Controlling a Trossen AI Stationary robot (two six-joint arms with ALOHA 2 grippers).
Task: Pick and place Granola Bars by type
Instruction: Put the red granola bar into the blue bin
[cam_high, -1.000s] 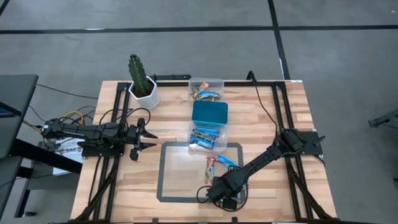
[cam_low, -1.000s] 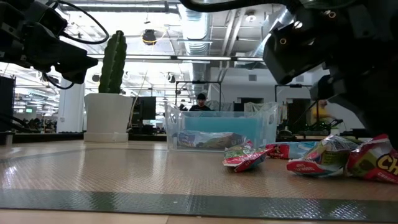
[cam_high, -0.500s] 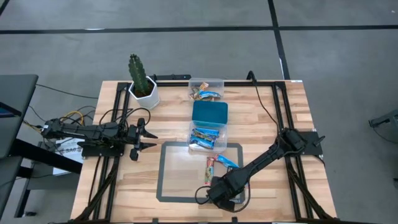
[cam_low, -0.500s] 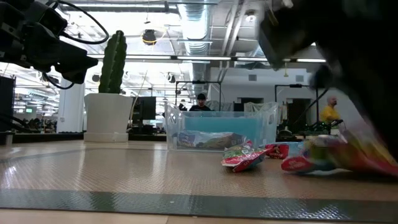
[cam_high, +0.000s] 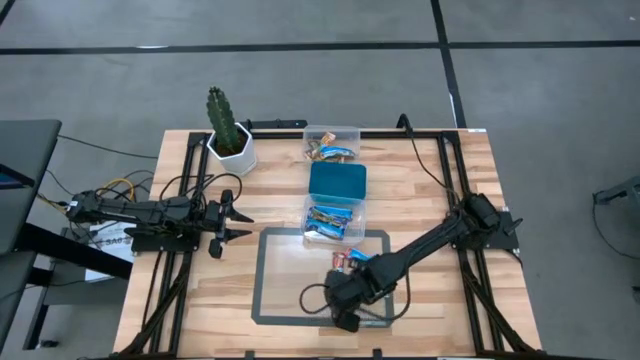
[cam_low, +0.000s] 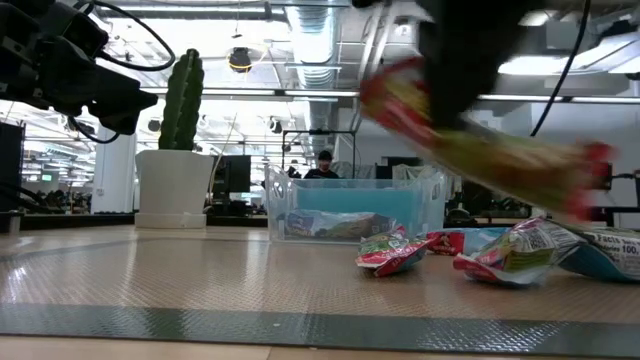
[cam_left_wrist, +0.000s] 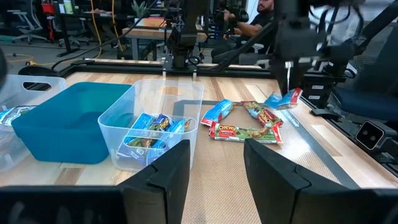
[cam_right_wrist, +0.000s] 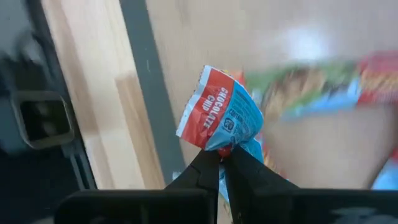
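Right pincer (cam_right_wrist: 221, 163): low centre of the high view, over the mat's lower edge; fingers pressed together on the crimped end of a bar (cam_right_wrist: 219, 112), red and blue wrapper marked chocolate chip, which hangs clear of the counter. The low view shows a red-ended bar blurred in the air above the pile.
Mat (cam_high: 275, 300): dark-framed rectangle, lower centre of the high view; mostly bare on its left side.
Loose bars (cam_left_wrist: 249, 121): several lie close together on the mat's right part, red, green and blue wrappers, some touching; I count about three in the left wrist view, not surely.
Near tub (cam_high: 334, 222): clear, just above the mat in the high view; holds a few blue bars.
Teal tub (cam_high: 338, 183): next up the frame, touching the near tub; contents not visible.
Far tub (cam_high: 331, 145): clear, at the counter's upper edge; a few bars inside, blue and brownish.
Cactus (cam_high: 224, 122): white pot, upper left of the counter.
Left pincer (cam_high: 237, 219): waits at the counter's left edge, fingers spread, empty.
Progress: roughly midway by my judgement; two tubs hold bars, one bar is in the air, the pile on the mat is left to sort.
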